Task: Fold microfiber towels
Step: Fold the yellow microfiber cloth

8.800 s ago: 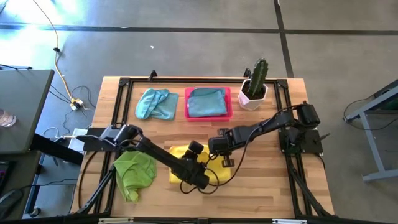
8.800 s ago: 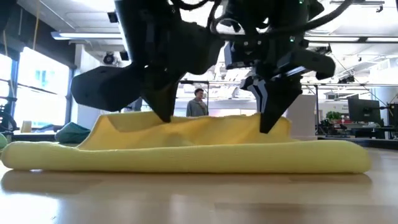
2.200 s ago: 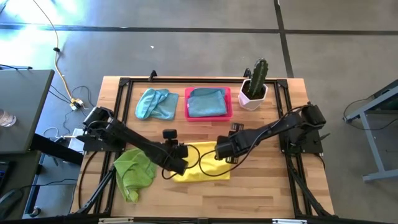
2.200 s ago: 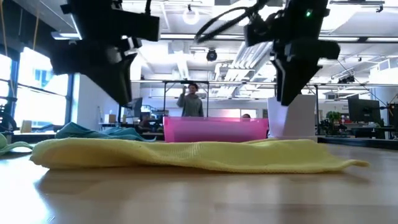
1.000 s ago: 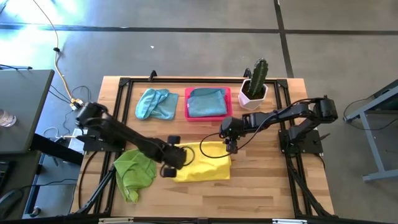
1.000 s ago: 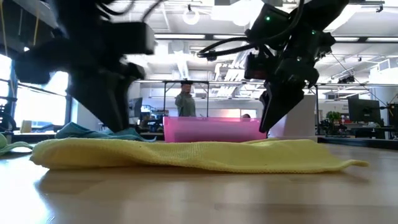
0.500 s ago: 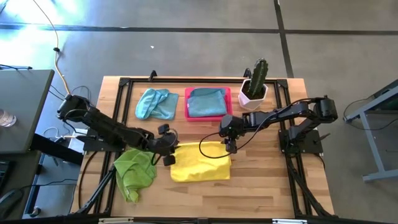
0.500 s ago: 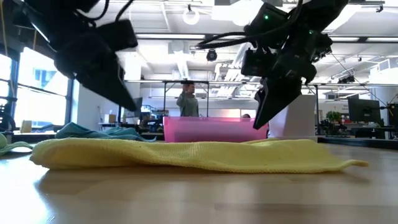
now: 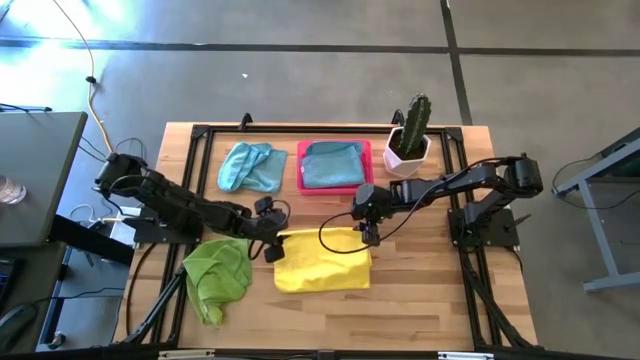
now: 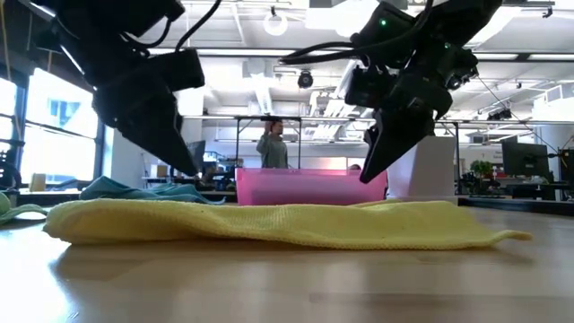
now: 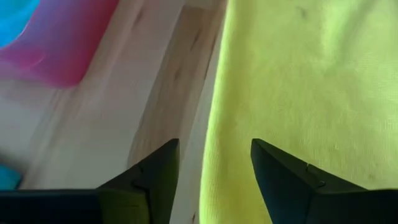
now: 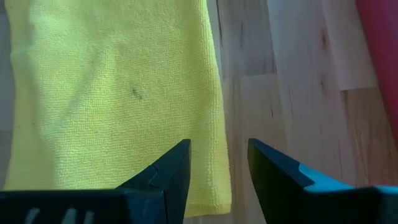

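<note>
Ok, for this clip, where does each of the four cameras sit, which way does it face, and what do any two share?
High view: overhead, straight down; both arms, folded yellow microfibre towel, pink rectangular plastic tray.
Low view: tabletop height, level across the towel into the room; both grippers hang above.
Left wrist view: down past the left gripper, over the towel's edge.
Right wrist view: down past the right gripper, over another edge.
All four views show the yellow towel.
</note>
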Robot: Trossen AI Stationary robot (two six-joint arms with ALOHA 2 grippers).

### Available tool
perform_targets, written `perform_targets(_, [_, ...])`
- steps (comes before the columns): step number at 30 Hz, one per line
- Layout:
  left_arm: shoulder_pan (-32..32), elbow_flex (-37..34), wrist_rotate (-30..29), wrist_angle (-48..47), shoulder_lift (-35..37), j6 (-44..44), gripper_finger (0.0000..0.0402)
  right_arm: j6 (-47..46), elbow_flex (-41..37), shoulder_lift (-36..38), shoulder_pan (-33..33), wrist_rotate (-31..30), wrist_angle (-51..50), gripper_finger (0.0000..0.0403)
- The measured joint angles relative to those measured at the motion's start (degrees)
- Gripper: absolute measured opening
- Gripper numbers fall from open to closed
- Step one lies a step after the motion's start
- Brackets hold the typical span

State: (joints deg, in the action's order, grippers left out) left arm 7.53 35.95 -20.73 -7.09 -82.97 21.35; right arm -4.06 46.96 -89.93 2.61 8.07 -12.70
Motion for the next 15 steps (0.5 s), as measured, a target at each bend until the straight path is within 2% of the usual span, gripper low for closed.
perform_targets(5, [0.0,0.0,-0.2,1.6,-4.7,-2.7,0.0190,-4.1,0.0,-2.0,0.0,-1.2,1.7,0.0150])
perform_targets(11, [0.0,0.2,2.7,5.0,-10.7,-5.9,0.0189,-2.6,0.0,-5.7,0.0,-1.0,2.7,0.0150])
perform_targets(15, [0.0,0.5,4.5,5.6,-12.6,-4.0,0.0189,-1.6,0.0,-6.9,0.0,2.4,2.5,0.0150])
